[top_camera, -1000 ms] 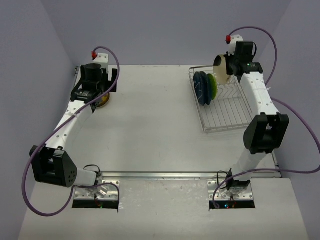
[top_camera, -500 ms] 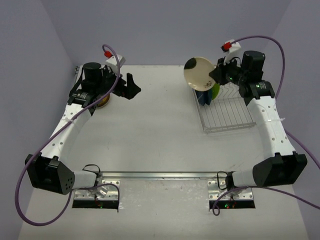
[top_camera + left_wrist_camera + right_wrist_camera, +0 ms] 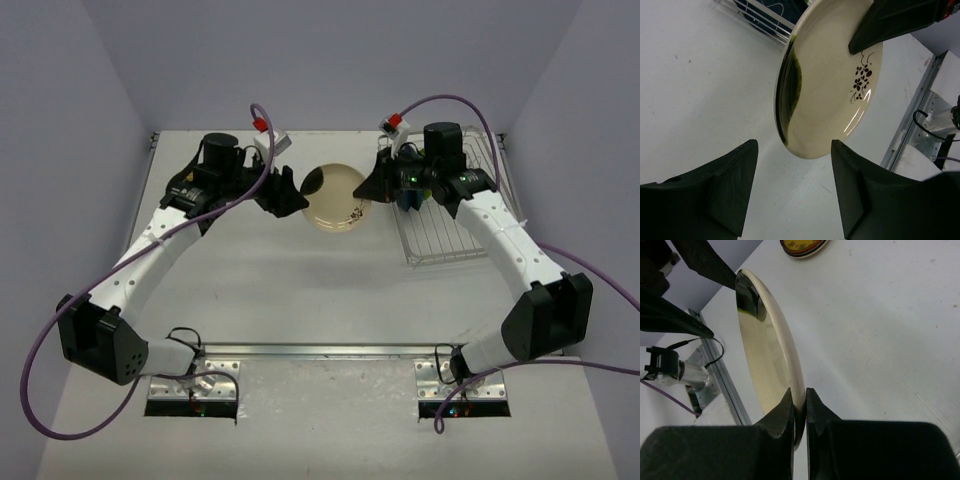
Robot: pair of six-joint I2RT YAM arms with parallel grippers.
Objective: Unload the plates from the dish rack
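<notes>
The right gripper (image 3: pixel 799 396) pinches the rim of a glossy round cream plate with a black floral sprig (image 3: pixel 335 198), holding it roughly flat, face up, above the white table (image 3: pixel 250 270), just left of the silver wire dish rack (image 3: pixel 450 238), while the left gripper (image 3: pixel 793 143) stands open, its jaws on either side of the opposite rim.

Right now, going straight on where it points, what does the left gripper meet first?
The cream plate in the right gripper: its near rim seems just ahead of the left gripper's open jaws.
</notes>
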